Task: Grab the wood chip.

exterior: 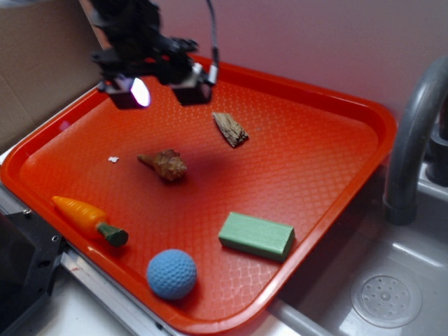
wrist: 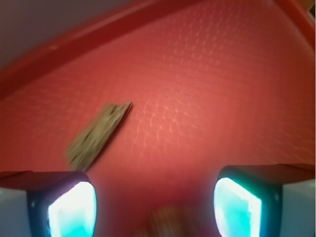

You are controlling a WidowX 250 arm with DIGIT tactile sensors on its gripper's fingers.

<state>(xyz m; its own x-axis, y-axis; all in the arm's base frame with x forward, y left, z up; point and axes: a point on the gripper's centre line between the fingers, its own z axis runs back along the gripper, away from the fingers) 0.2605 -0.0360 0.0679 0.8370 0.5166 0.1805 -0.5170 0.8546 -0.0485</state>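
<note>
From my seat the biggest thing is the red tray [exterior: 329, 175], sitting next to a grey sink [exterior: 392, 280] with its tap [exterior: 409, 140] off the right edge. On the tray, going down in size: a green block [exterior: 256, 236] near the front right edge, a blue dimpled ball [exterior: 171, 274] at the front edge, a toy carrot [exterior: 89, 220] by the front left edge, a tan shell [exterior: 165, 164] about mid-tray, then the wood chip [exterior: 230, 129] lying flat toward the back edge, and a tiny white crumb [exterior: 113, 159] left of the shell.

My gripper [exterior: 161, 93] hangs above the back left part of the tray with its fingers spread wide and nothing between them. The chip is just right of it in the exterior view, with bare tray around it; the shell is the nearest neighbour, still apart from it.

The wrist view only gives me the chip [wrist: 97, 134], blurry, up left of centre, ahead of the left finger [wrist: 69, 210], plus a smudgy brown blob at the bottom edge between the fingers that I can't identify.
</note>
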